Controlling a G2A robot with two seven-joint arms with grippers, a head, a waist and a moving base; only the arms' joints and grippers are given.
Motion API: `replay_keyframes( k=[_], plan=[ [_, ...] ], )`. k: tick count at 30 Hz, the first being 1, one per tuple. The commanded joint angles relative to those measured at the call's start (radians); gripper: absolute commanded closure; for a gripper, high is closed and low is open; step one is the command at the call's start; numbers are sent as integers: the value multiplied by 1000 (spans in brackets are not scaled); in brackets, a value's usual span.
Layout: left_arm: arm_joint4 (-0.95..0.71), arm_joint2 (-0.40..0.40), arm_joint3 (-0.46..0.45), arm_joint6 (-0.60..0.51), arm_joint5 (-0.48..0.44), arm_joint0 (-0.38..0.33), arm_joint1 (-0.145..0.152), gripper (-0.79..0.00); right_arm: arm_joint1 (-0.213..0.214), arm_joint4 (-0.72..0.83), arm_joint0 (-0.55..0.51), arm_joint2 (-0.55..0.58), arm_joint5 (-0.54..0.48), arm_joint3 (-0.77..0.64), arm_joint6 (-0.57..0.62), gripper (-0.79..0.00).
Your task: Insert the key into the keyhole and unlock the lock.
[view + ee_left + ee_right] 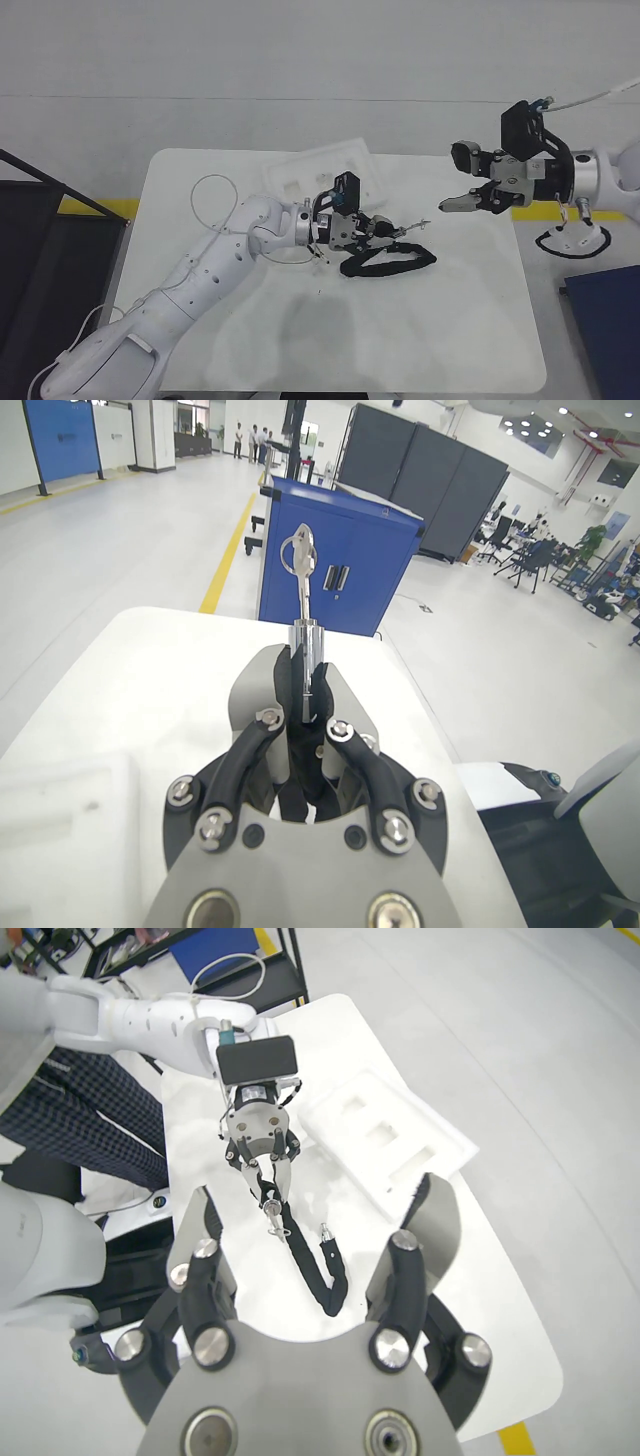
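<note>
– Chrome cylinder of the cable lock: where does it sit?
– Clamped between the left gripper pads, its end poking out past the jaw tips. The key is seated in that end, its bow standing straight out beyond the jaws, with a key ring threaded through it.
– How will the key handle?
– You should expect thin, stiff, light metal, smooth enough to slip. I'd take the flat bow face-to-face between the pads, clear of the loose ring, and turn gently; a blade that thin could bend.
– Will the lock resist the twist?
– Probably not by itself. The black fabric-sleeved cable looks limp and trails on the table beneath the left jaws, so that clamp must take the torque. Its pin end lies free, near the cylinder but apart from it.
– The other gripper?
– Your right gripper hangs with jaws spread wide and empty, the key well apart from them, roughly in line with their gap.
</note>
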Motion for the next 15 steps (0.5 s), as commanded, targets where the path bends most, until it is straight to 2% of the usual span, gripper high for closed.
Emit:
replay_keyframes(
  k=[1, 6, 15],
  plan=[
    [20, 5, -7, -29, 0, 4, 12, 0, 20, 48, -15, 16, 86, -25, -10, -785],
    [108, 62, -17, -156, 0, -8, 39, 0, 67, 68, -52, 56, 189, -93, -51, -785],
    [148, 67, 1, -204, 18, 10, 60, 0, 148, 84, -115, 118, 307, -191, -70, -785]
  ],
)
